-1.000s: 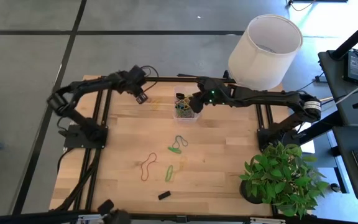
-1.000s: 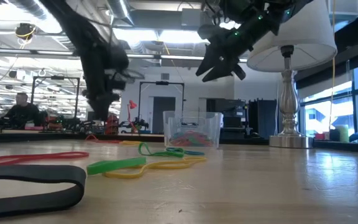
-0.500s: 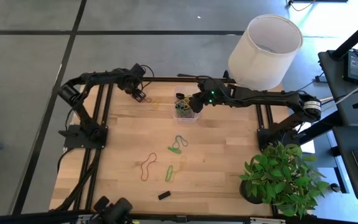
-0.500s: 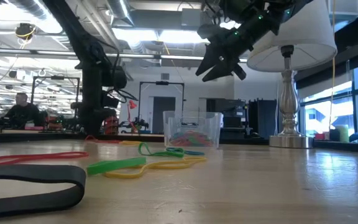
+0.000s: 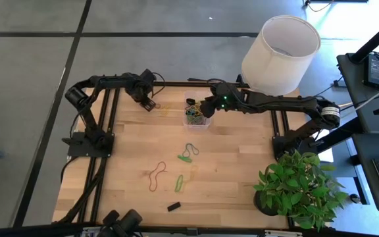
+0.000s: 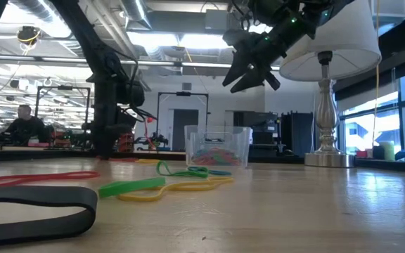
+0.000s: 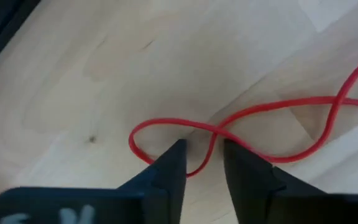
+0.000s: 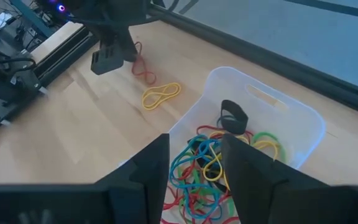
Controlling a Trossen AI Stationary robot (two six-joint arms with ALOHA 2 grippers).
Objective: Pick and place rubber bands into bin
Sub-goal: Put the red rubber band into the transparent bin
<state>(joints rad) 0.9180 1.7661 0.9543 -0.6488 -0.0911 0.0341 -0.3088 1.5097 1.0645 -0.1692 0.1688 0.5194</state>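
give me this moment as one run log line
left gripper: down at table, fingers astride red rubber band | right gripper: open above bin | bin: holds bands

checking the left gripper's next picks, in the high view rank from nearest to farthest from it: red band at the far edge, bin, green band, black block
1. Red band, at the left gripper.
2. Bin, to its right.
3. Green band, table middle.
4. Black block, near edge.

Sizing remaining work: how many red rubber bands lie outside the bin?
2. One thin red rubber loop lies at the table's back left, under the left gripper. The other lies mid-table, left of a green loop. A tangled one could be missed.
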